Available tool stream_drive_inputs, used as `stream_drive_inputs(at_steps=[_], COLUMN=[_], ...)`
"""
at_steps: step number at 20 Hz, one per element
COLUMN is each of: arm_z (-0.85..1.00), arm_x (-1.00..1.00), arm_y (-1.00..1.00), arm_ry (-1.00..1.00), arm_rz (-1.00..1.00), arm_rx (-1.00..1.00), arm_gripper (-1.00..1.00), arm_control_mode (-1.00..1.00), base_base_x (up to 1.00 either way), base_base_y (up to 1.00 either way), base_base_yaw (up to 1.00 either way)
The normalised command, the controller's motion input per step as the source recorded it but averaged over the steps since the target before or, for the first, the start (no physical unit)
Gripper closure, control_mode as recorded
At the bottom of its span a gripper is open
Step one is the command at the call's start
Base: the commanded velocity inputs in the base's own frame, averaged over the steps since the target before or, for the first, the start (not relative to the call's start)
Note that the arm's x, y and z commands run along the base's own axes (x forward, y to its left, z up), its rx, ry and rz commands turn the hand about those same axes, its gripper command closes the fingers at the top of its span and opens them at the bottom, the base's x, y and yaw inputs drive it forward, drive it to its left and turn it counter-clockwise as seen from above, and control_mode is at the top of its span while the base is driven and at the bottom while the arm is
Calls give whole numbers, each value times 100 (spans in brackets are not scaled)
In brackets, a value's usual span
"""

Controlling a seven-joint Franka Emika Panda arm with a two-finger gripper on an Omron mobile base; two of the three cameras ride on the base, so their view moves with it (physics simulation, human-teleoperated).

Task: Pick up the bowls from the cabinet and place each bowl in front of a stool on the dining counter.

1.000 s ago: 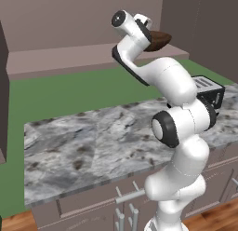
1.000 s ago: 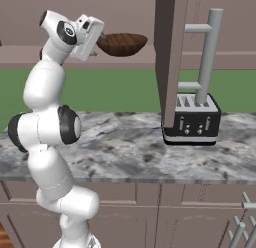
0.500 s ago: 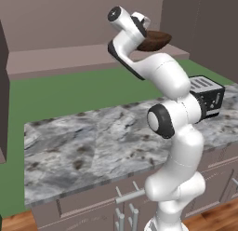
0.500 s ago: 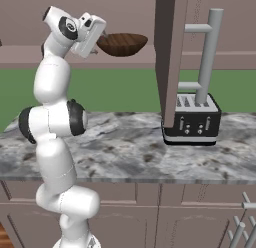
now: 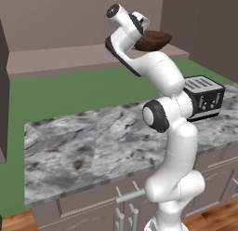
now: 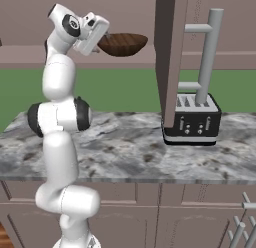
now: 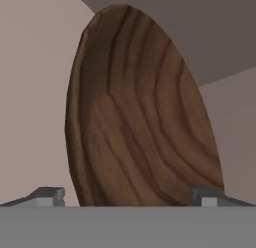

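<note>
One dark reddish-brown wooden bowl [image 5: 155, 40] [image 6: 124, 43] rests high up on the shelf of the taupe cabinet [image 5: 69, 61]. My gripper [image 5: 142, 34] [image 6: 103, 42] is raised to it and stands open, one finger on each side of the bowl's near rim. In the hand view the grained bowl [image 7: 140, 117] rises edge-on between the two fingertips [image 7: 50, 194], and my gripper [image 7: 127, 194] sits at its near edge. The open cabinet door [image 6: 170, 57] with its grey bar handle [image 6: 209, 52] hangs to the right. The stool and the dining counter are out of view.
Under the arm lies a short marble worktop [image 5: 88, 146] [image 6: 130, 152] with a black toaster [image 5: 204, 97] [image 6: 192, 119] at its right end. Taupe drawers [image 5: 93, 202] run below it. A green wall [image 5: 65, 95] stands behind.
The arm's elbow has risen and straightened, and the hand has eased slightly up and left. The bowl has stayed where it was.
</note>
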Motion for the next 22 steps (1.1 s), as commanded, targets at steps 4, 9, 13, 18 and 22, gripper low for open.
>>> stream_drive_inputs(at_steps=[4, 9, 13, 18, 22], arm_z=[-17, -16, -14, -4, -1], arm_x=[6, 0, 0, 0, 0], arm_y=[1, 3, 0, 0, 0], arm_ry=[2, 0, 0, 0, 0], arm_rz=[-4, 0, 0, 0, 0], arm_rx=[0, 1, 2, 2, 2], arm_gripper=[-100, 100, 100, 100, 100], arm_control_mode=[-100, -100, -100, -100, -100], base_base_x=[0, 0, 0, 0, 0], base_base_y=[0, 0, 0, 0, 0], base_base_yaw=[0, 0, 0, 0, 0])
